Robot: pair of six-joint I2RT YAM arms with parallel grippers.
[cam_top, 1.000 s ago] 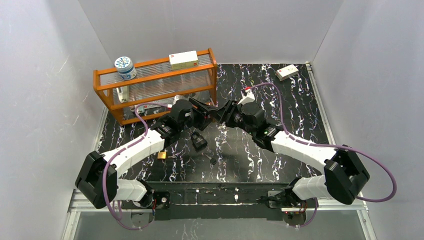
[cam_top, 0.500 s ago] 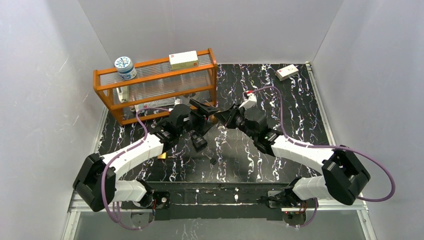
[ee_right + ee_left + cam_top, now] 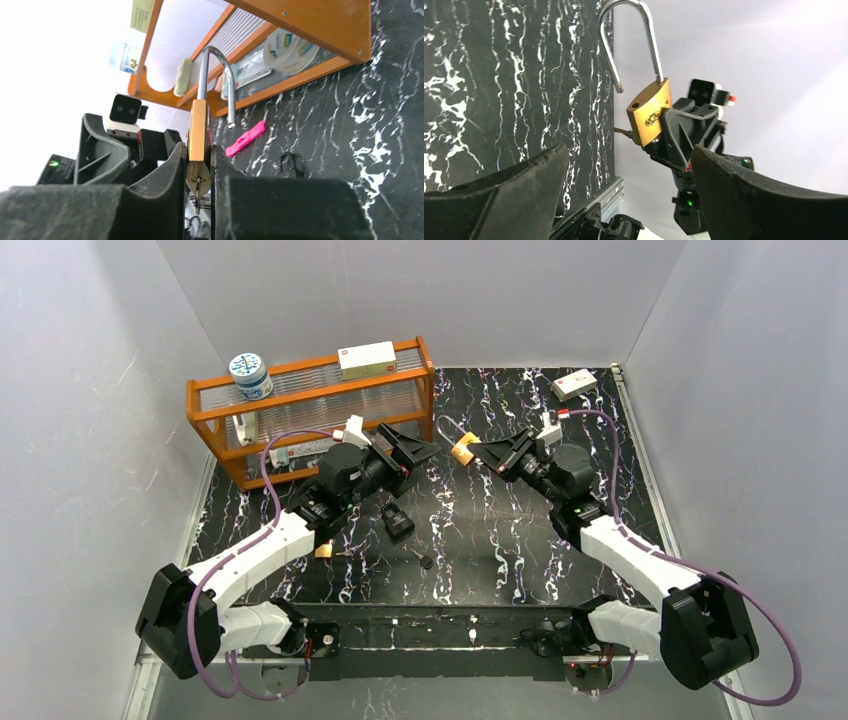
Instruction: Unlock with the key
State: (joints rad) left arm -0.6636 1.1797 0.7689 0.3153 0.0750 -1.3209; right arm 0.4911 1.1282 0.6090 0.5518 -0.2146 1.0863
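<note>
While gripped by right tool (image 3: 199, 167), one brass padlock (image 3: 198, 125) (shackle (image 3: 214, 48) open).

no legible text, box (image 3: 367, 359) label blurred, padlock (image 3: 650, 111) emblem unreadable

We see right gripper (image 3: 482, 453) clamped on brass padlock (image 3: 462, 451) above the worktop (image 3: 500, 540). Left gripper (image 3: 412, 450) jaws spread wide, near it, not touching. Black padlock (image 3: 397, 523) lies on worktop.

left jaws: opened | right jaws: closed on padlock (image 3: 463, 451), drew rightward
</note>
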